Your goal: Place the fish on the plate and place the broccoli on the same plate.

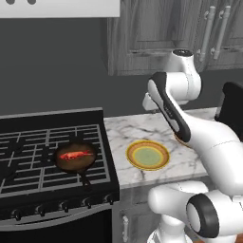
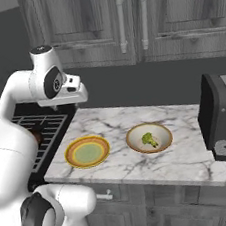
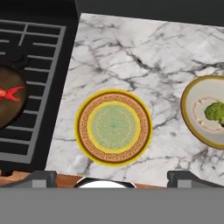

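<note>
The slim red-orange fish lies in a dark brown frying pan on the stove. The round plate, with a yellow-orange rim and a pale green centre, sits bare on the marble counter beside the stove. The broccoli rests in a tan bowl to the plate's right. My gripper hangs high above the plate's near edge, open, with nothing between its fingertips.
A black appliance stands at the counter's right end. The stove's grates fill the left side. Grey wall cabinets hang above the back of the counter. The counter's front edge runs just below the plate.
</note>
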### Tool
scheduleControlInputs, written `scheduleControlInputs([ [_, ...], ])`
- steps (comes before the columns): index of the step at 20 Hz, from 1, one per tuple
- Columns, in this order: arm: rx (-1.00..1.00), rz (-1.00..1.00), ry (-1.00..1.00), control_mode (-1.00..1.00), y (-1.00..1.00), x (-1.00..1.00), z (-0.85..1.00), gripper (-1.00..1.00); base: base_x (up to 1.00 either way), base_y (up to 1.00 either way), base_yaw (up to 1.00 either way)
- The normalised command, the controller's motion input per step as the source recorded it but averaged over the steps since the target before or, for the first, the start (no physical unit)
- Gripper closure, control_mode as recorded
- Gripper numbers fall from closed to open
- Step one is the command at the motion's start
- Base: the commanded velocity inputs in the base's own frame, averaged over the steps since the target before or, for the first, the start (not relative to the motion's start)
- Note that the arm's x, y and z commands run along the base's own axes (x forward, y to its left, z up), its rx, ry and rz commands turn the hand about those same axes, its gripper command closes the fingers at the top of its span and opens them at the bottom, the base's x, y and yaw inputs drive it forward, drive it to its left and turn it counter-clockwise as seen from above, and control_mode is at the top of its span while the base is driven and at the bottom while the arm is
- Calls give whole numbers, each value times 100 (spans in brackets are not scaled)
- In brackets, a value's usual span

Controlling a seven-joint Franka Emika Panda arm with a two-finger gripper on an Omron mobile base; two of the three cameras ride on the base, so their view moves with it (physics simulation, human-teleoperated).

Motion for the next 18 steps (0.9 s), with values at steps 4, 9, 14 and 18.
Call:
scheduleControlInputs([
  [4,-3,16,0,-100,54,9,-80,-100,0,0,0],
  [9,-1,29,17,-100,93,12,-61,-100,0,0,0],
  [14,0,38,18,-100,73,7,-5,-100,0,0,0],
  [18,-1,39,5,-100,65,21,0,-100,0,0,0],
])
